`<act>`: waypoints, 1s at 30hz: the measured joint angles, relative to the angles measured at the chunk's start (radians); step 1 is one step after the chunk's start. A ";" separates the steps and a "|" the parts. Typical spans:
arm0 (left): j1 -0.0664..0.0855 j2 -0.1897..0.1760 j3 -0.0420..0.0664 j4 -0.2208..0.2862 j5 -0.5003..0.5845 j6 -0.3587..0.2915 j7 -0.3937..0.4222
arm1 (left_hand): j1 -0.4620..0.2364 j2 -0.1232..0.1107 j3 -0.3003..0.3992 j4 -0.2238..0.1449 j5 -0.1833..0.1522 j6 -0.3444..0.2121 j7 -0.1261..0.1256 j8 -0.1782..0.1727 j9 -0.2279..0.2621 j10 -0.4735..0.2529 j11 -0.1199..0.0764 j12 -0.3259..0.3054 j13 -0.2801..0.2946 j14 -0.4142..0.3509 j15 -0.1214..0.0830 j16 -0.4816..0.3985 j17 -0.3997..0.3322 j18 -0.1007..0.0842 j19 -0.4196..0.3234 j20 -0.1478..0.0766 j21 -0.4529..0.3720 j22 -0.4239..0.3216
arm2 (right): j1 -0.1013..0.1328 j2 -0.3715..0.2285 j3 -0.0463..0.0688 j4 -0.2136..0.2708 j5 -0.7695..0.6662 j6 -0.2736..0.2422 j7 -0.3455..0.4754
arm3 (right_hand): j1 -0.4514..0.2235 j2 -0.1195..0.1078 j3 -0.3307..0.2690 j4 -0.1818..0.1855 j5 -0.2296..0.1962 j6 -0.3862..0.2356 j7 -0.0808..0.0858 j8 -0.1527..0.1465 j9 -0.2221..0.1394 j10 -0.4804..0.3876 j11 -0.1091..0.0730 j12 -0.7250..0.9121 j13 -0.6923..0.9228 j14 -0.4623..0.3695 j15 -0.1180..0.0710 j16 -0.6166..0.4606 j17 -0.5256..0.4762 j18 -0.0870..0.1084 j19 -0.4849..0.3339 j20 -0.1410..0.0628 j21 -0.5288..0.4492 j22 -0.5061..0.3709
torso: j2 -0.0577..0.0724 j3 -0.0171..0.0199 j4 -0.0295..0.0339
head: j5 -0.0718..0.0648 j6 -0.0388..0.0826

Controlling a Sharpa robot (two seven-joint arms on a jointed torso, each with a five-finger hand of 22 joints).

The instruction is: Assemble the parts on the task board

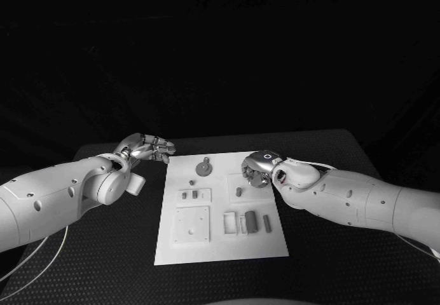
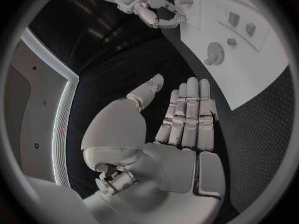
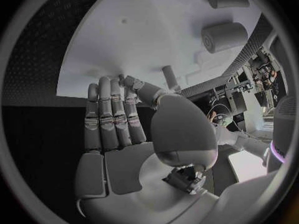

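Lying flat on the white board (image 1: 220,249) in the middle of the black tabletop (image 1: 330,267) are the small parts: a round disc with a tab (image 1: 205,167) near the far edge, a short peg (image 1: 239,190) just to the near side of the right robot hand (image 1: 259,168), and two dark bars (image 1: 251,222) in the near right area beside a square plate (image 1: 192,224). They look light and rigid, probably hard plastic (so likely slick under metal fingertips), and each seems best pinched across its narrow sides from above. The disc, being thin, may need lifting by its tab or rim.

The left robot hand (image 1: 147,147) hovers off the board's far left corner, open, fingers straight and together, holding nothing. The right robot hand is over the board's far right part, fingers extended and empty too.

The tabletop has a dotted, grippy-looking texture, with free space on both sides of the board.
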 measured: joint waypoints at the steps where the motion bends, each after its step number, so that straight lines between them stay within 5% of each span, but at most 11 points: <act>1: 0.000 0.000 0.000 0.000 0.000 0.000 0.000 | 0.000 0.000 0.000 0.000 0.000 0.000 0.000 0.000 0.000 0.000 0.000 0.000 0.000 0.000 0.000 0.000 0.000 0.000 0.000 0.000 0.000 0.000 | 0.001 0.000 0.000 0.000 0.001 0.000 0.001 | 0.000 0.000 0.000 0.000 0.000 0.000 0.000 0.000 0.000 0.000 0.000 0.000 0.000 0.000 0.000 0.000 0.000 0.000 0.000 0.000 0.000 0.000 | 0.000 0.0000 -0.0001 | 0.001 0.000; 13: 0.000 -0.001 0.000 0.001 0.001 0.000 0.000 | 0.000 0.000 0.000 0.000 0.000 0.000 0.000 0.004 -0.001 0.000 0.000 0.000 -0.001 0.000 0.000 0.000 0.001 0.000 0.000 0.000 0.000 0.000 | 0.025 -0.020 0.012 0.034 0.019 0.006 0.016 | 0.000 0.000 0.000 0.000 -0.001 0.000 0.000 0.000 0.002 0.004 -0.004 -0.001 0.000 0.001 0.001 0.000 0.001 0.000 0.000 0.000 0.000 0.000 | 0.000 0.0003 -0.0012 | 0.000 -0.002; 26: 0.000 -0.002 0.000 0.000 0.001 0.000 0.000 | 0.000 0.000 0.000 0.000 0.000 0.000 0.000 0.004 -0.001 -0.003 -0.003 0.000 -0.001 0.000 0.000 0.000 0.003 0.000 0.000 0.000 0.000 -0.001 | 0.028 -0.035 0.013 0.057 0.047 0.018 0.029 | -0.003 -0.003 0.000 0.000 -0.001 0.000 0.000 0.000 0.002 0.005 -0.005 -0.002 0.001 0.001 0.002 0.000 0.001 0.000 0.000 0.000 0.000 0.000 | 0.000 0.0003 -0.0005 | -0.001 -0.001; 30: 0.000 -0.002 0.000 -0.001 0.002 0.000 0.000 | 0.000 0.000 0.000 0.000 0.000 0.000 0.000 0.004 -0.001 -0.003 -0.004 0.000 -0.001 0.000 0.000 0.000 0.003 0.000 0.000 0.000 0.000 -0.001 | 0.027 -0.048 0.029 0.099 0.066 0.013 0.034 | -0.003 -0.003 0.000 0.000 -0.001 0.000 0.000 0.000 0.002 0.005 -0.005 -0.002 0.001 0.001 0.002 0.000 0.001 0.000 0.000 0.000 0.000 0.000 | 0.000 0.0003 -0.0002 | 0.003 -0.003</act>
